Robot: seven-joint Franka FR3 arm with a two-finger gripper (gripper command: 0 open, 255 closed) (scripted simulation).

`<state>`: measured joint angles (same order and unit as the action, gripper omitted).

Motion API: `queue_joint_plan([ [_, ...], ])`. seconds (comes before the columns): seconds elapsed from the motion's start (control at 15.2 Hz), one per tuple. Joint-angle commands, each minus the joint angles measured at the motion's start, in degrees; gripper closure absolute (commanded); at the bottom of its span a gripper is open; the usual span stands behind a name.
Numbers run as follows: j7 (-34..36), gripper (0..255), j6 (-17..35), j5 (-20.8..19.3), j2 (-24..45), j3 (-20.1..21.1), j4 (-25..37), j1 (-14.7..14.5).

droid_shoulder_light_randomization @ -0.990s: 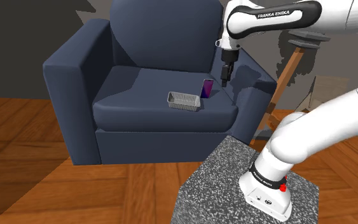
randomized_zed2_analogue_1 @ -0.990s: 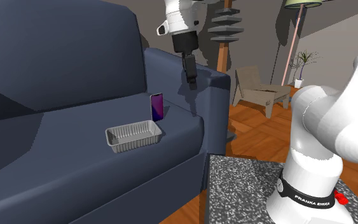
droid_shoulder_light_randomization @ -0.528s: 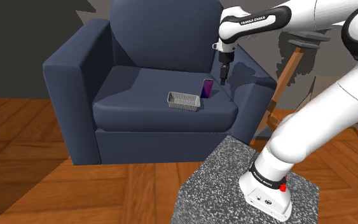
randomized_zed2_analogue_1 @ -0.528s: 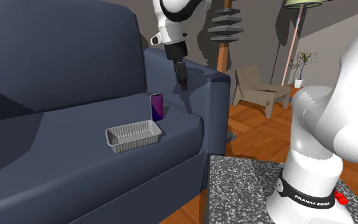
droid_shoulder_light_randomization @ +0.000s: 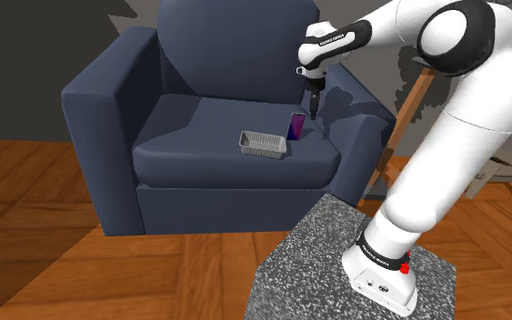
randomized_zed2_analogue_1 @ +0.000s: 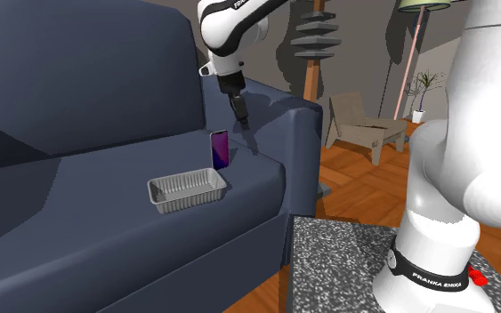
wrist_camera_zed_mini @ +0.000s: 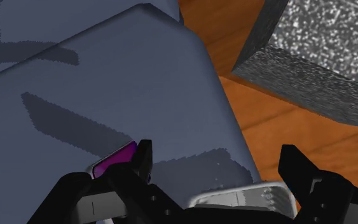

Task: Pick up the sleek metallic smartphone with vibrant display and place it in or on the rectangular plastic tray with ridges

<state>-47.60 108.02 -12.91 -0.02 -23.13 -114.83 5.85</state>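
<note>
Approaching, I judge: my gripper (droid_shoulder_light_randomization: 312, 113) hangs just above and slightly off the phone (droid_shoulder_light_randomization: 296, 125), fingers spread, holding nothing. The phone stands upright on the armchair (droid_shoulder_light_randomization: 199, 127) seat, just beside the grey tray (droid_shoulder_light_randomization: 263, 145). Next I'd centre, descend, then close.

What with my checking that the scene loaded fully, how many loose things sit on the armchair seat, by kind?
Smartphone: 1
Tray: 1
Total: 2
</note>
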Motion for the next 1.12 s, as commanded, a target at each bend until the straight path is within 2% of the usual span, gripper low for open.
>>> queue_joint_plan([
  [0.0, -3.41, 0, 0.97, 1.16, 5.22, -0.76, 4.44, 0.77],
  [0.53, -13.65, 0, 1.57, 5.46, 22.62, -0.83, 21.92, 5.48],
  [1.06, -13.74, 0, 6.92, 5.68, 23.94, -0.84, 17.96, 6.28],
])
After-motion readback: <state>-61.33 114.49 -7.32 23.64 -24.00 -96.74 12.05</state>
